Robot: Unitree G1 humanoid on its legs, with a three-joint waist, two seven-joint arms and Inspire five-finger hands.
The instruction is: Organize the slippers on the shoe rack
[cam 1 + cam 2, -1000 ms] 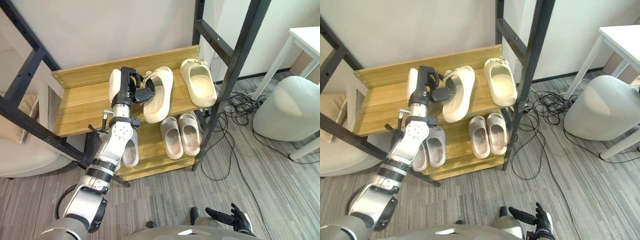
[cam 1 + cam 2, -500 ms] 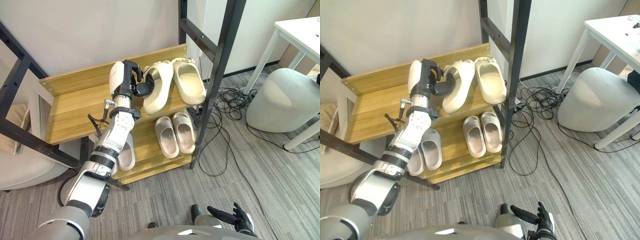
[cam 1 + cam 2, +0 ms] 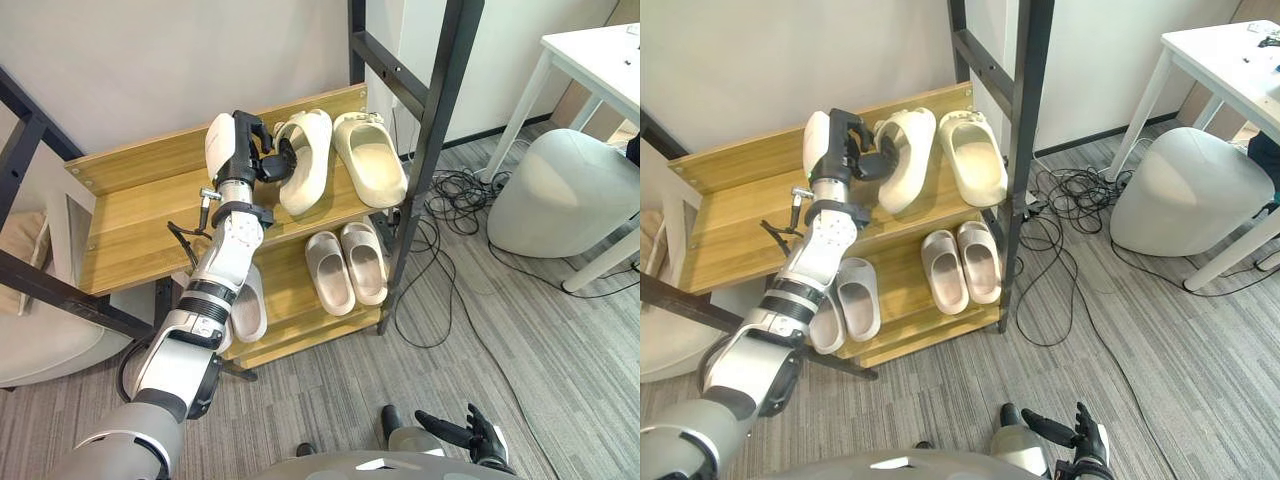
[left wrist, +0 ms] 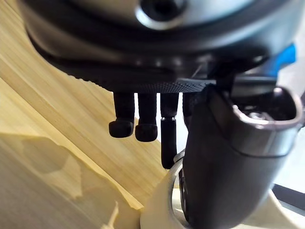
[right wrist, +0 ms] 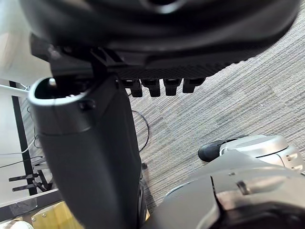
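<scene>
Left hand (image 3: 243, 150) was at the top shelf (image 3: 150, 215), thumb and fingers pinching the side of a cream slipper (image 3: 303, 170). That slipper pointed toe-first to the wall, just beside its mate (image 3: 370, 165). Two grey pairs (image 3: 960, 265) (image 3: 845, 305) sat on the lower shelf (image 3: 290, 300). Right hand (image 3: 468, 435) hung low over the carpet (image 3: 520, 360), fingers relaxed, empty.

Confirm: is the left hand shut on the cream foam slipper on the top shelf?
Shut on it: the left hand pinches the cream foam slipper, thumb in its opening.
</scene>
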